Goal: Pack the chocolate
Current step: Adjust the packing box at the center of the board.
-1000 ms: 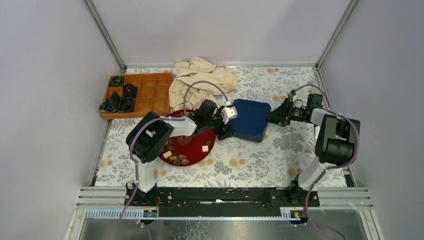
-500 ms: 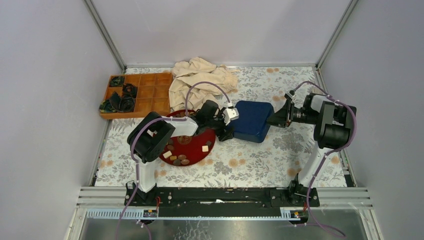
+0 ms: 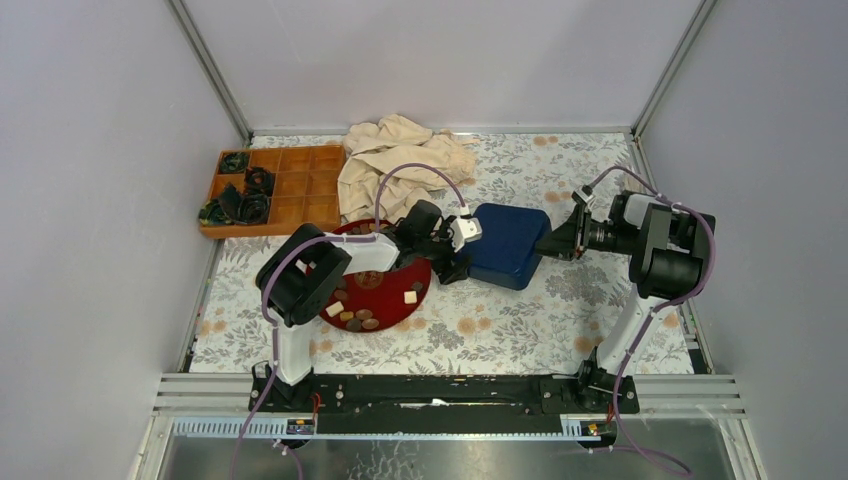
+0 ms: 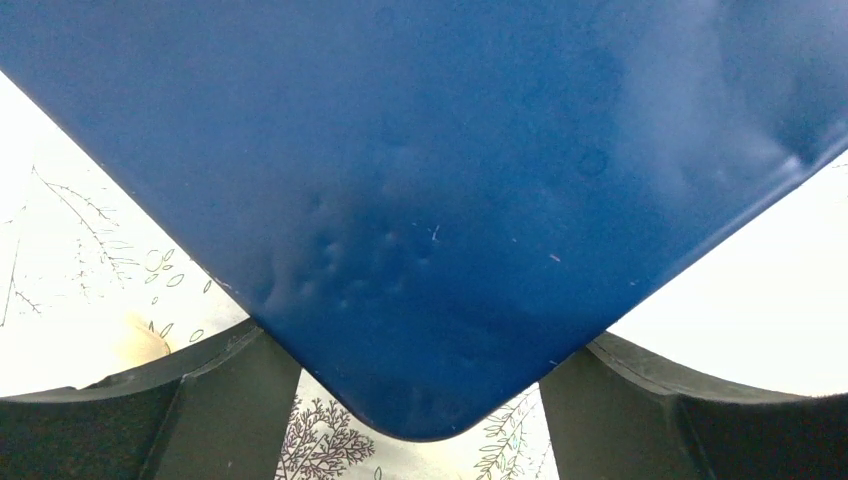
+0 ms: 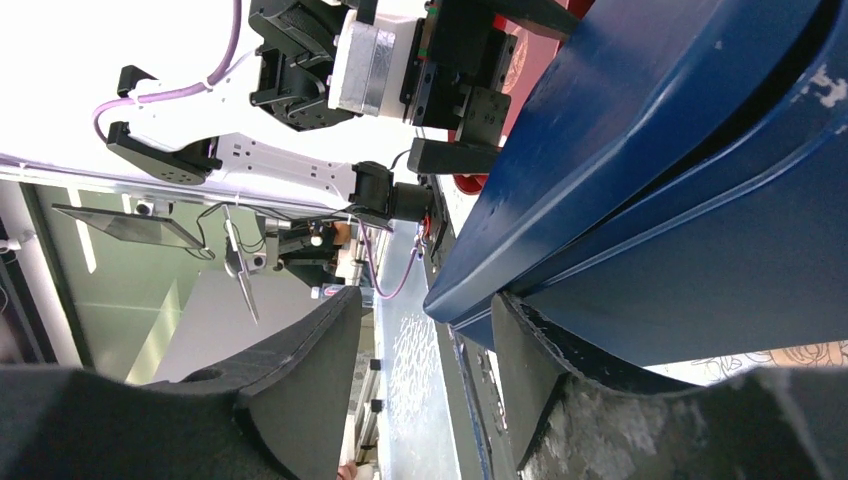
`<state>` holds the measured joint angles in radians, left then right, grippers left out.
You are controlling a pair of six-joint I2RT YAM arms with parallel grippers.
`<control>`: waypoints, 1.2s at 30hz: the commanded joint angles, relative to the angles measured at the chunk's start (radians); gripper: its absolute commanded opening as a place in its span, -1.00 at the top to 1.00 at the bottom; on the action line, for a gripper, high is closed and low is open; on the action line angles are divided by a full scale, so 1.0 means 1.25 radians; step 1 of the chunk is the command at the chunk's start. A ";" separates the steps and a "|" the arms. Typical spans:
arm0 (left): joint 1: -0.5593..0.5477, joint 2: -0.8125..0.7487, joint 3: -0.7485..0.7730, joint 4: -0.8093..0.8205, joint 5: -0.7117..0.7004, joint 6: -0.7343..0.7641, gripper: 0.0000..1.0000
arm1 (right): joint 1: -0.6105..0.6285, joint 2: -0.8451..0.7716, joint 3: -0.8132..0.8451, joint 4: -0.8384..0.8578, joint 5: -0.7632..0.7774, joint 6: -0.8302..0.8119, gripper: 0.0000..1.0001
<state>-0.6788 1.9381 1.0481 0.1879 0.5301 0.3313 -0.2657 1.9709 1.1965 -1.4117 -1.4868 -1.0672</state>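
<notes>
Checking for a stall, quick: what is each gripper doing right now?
Left gripper: open, straddling a corner of the blue box.
Right gripper: open, the box's edge between the jaws, not clamped.

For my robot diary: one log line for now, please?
left gripper: open at blue box corner | right gripper: open, at box's right edge | chocolate: on red plate

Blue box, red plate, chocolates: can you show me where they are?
blue box (image 3: pixel 508 240), top view, middle of its top.
red plate (image 3: pixel 388 290), top view, bare red part.
chocolates (image 3: pixel 409 296), top view, a white piece on the plate.
</notes>
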 commanded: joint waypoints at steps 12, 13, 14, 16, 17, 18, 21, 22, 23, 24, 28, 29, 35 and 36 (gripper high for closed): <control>-0.020 -0.055 -0.014 0.015 -0.011 0.034 -0.82 | -0.014 -0.015 -0.082 0.099 -0.061 0.098 -0.25; -0.020 -0.051 -0.010 0.015 -0.009 0.034 -0.82 | -0.017 0.002 -0.093 0.121 -0.072 0.119 -0.25; -0.020 -0.047 -0.005 0.015 -0.006 0.033 -0.81 | -0.018 0.030 -0.088 0.070 -0.083 0.055 -0.26; -0.022 -0.041 0.000 0.018 -0.003 0.029 -0.81 | -0.017 0.048 -0.075 -0.033 -0.108 -0.036 -0.34; -0.023 -0.041 -0.001 0.018 -0.003 0.029 -0.81 | -0.012 0.018 -0.082 -0.034 -0.114 -0.046 -0.38; -0.025 -0.044 -0.002 0.020 -0.002 0.030 -0.81 | -0.003 -0.014 -0.084 -0.032 -0.113 -0.053 -0.40; -0.026 -0.042 -0.002 0.022 0.002 0.031 -0.82 | 0.004 -0.039 -0.093 0.034 -0.120 0.025 -0.39; -0.027 -0.038 0.001 0.022 0.003 0.031 -0.82 | 0.004 -0.016 -0.094 0.033 -0.121 0.038 -0.37; -0.028 -0.036 0.004 0.021 0.004 0.031 -0.82 | 0.005 -0.017 -0.083 -0.026 -0.124 -0.004 -0.37; -0.030 -0.035 0.004 0.020 0.003 0.032 -0.82 | 0.006 -0.057 -0.079 -0.034 -0.125 -0.016 -0.39; -0.034 -0.033 0.006 0.023 0.003 0.032 -0.82 | 0.022 -0.082 -0.089 0.082 -0.117 0.073 -0.29; -0.034 -0.032 0.008 0.023 0.004 0.029 -0.82 | 0.011 -0.017 -0.074 -0.010 -0.120 -0.022 -0.26; -0.038 -0.030 0.004 0.027 0.000 0.025 -0.82 | 0.018 -0.286 -0.061 -0.031 -0.120 -0.065 -0.33; -0.038 -0.025 0.010 0.022 0.001 0.024 -0.82 | 0.018 -0.322 -0.057 -0.030 -0.118 -0.068 -0.32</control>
<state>-0.7025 1.9026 1.0313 0.1627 0.4904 0.3511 -0.2722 1.8645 1.0809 -1.3857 -1.5032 -1.0882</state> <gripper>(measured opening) 0.909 0.662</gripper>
